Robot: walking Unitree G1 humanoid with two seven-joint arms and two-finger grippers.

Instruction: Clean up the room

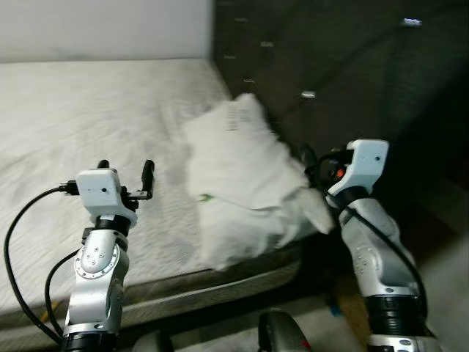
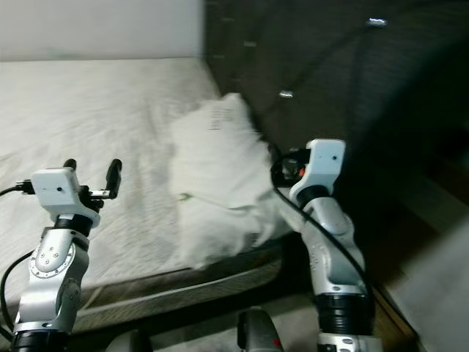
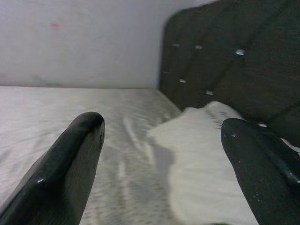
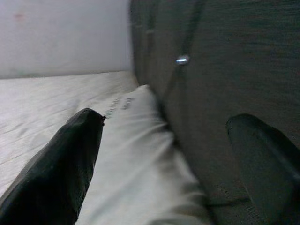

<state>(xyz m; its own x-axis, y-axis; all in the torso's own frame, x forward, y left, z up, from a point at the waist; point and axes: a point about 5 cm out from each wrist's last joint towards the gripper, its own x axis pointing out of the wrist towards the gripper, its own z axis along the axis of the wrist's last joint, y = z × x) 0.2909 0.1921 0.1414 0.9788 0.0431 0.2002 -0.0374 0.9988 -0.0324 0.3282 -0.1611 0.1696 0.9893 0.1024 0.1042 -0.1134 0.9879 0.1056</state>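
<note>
I am reaching for the pillow [image 1: 242,183], which is lying crumpled on the bed [image 1: 80,125] against the headboard [image 1: 330,66]. My left gripper [image 1: 126,170] and right gripper [image 4: 164,154] are both spread wide, holding nothing. Next, I think, I am needing to close in from both sides.

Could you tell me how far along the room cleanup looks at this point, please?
Done: the mattress looks bare apart from the pillow. In hand: nothing is gripped; the left gripper is open over the mattress, and the right gripper is open at the white pillow, which lies crumpled against the dark headboard. Left: straightening that pillow.
</note>
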